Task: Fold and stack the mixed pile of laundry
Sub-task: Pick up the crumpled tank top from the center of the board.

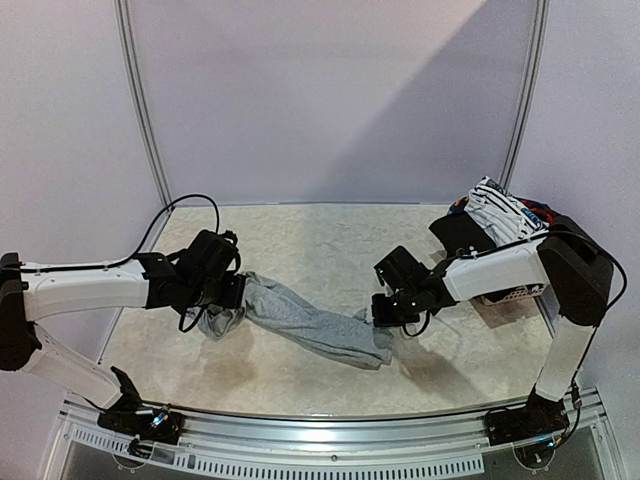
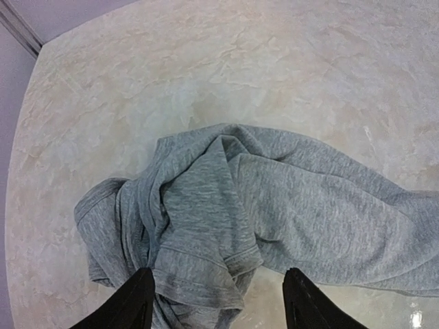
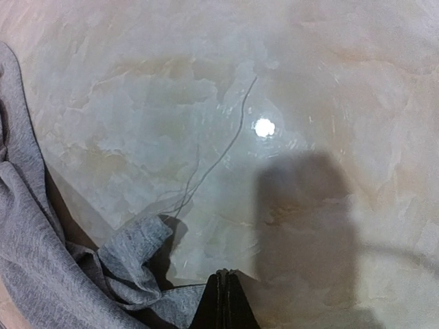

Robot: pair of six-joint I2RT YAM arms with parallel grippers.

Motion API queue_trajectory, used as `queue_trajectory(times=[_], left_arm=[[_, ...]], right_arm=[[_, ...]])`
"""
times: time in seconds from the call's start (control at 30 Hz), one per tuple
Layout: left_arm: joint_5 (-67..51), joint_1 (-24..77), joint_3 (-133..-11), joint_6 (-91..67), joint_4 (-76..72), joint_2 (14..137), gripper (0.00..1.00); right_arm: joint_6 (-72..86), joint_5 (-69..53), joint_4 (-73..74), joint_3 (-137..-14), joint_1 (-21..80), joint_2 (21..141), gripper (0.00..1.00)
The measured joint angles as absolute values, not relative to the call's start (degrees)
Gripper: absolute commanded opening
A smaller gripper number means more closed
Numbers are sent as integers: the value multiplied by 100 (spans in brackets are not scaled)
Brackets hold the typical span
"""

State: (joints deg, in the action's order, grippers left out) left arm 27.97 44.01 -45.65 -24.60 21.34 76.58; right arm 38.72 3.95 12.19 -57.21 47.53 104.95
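Right pincer [image 3: 223, 291] sits lowest in its own view. Its jaws are fully closed, tips right at a hem corner of the light grey trousers [image 3: 41, 260]. Can't tell if any cloth is actually pinched: the hem runs up to the fingers but whether it goes between them can't be made out. Left pincer [image 2: 218, 291] is open and straddles the bunched end of the same trousers. Its left finger hovers above the cloth, no clamp.

Placement: the trousers lie as a twisted rope across the near half of the bench [image 1: 300, 235], from near the left edge to about the middle. With one arm at each end, this looks like a setup to pull the garment taut and flat before a first fold. Judgement: folding not begun, nothing stacked.

Container: the perforated basket [image 1: 520, 293] is at the far right corner, mostly hidden by the right arm. The mixed laundry pile [image 1: 490, 225] is heaped over it. White black-striped piece [image 1: 500, 212] on top, black trousers [image 1: 462, 232] on the side toward bench centre, red bit [image 1: 457, 206] and blue bit [image 1: 540, 213] at the edges.
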Motion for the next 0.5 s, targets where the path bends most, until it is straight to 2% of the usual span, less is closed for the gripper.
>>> queue_trajectory(times=[0.2,0.37,0.43,0.47,0.5], left_arm=[[2871,4202,-4370,-2539,2119,7548,59],[2759,4023,-4202,-2648,2021,7555,50],[2727,3986,-4106,-2683,1929,7605,41],[2711,3968,-4060,-2703,1865,7638,31],[2683,3951,-4010,-2707,1811,7675,18]], right_arm=[[3712,915,2139,-6095,4762,10217,0],[3457,1584,2823,-6831,4762,9391,0],[3374,1782,2919,-7035,4762,9061,0],[3343,1844,2947,-7089,4762,8956,0],[3308,1914,2974,-7133,4762,8864,0]])
